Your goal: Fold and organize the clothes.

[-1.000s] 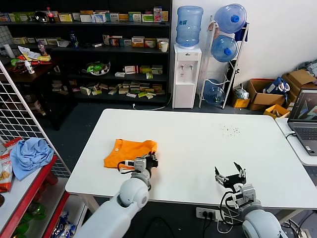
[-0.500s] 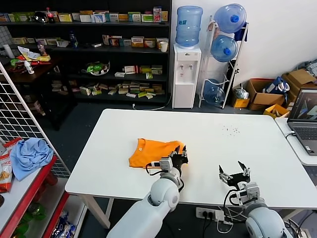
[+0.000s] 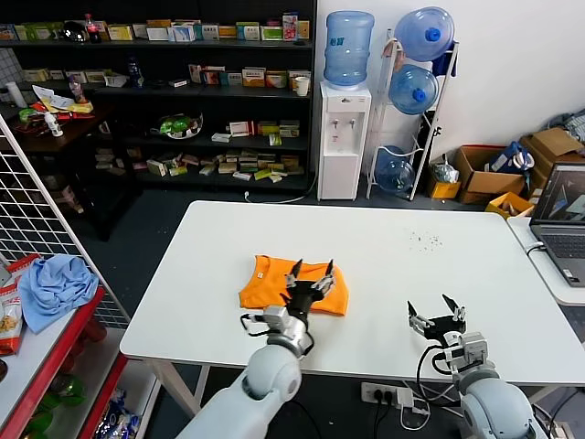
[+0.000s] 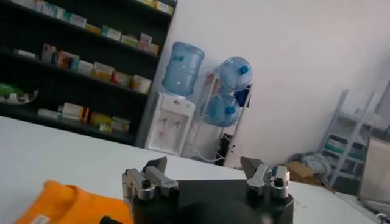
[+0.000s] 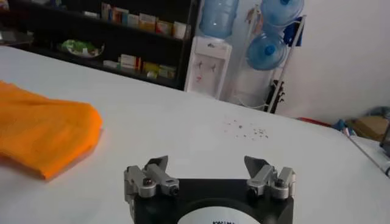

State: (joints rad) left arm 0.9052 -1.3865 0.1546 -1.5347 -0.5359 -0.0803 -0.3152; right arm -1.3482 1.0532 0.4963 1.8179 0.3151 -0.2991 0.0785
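Orange T-shirt (image 3: 294, 286) lying folded into a compact bundle on the white table (image 3: 430, 274), left of centre and toward the near edge, collar end pointing toward the left edge. Left gripper (image 3: 309, 280) poised over the near right part of the shirt, fingers spread wide and released, nothing between them; raised clear of the cloth as far as can be judged from the head view, though contact at the fingertips cannot be ruled out. Same gripper (image 4: 208, 176) in its own wrist view: both fingers apart, empty, an orange corner of the shirt (image 4: 73, 204) just beside and below one finger. Right gripper (image 3: 436, 316) hovering over bare tabletop near the front edge, well apart from the shirt, fingers likewise spread and holding nothing. Confirmed in the right wrist view: gripper (image 5: 209, 173) open above the white surface, shirt (image 5: 46, 134) lying off to one side with a rounded folded edge. Scatter of small dark specks (image 3: 424, 240) on the table toward the far right. Beyond the table, a water dispenser (image 3: 345, 137) with a blue bottle on top, a rack of spare blue bottles (image 3: 419, 91) beside it, dark shelves (image 3: 174, 101) stocked with boxes. Laptop (image 3: 562, 224) on a side table at far right. Light blue cloth (image 3: 57, 285) bunched on a red shelf at far left.
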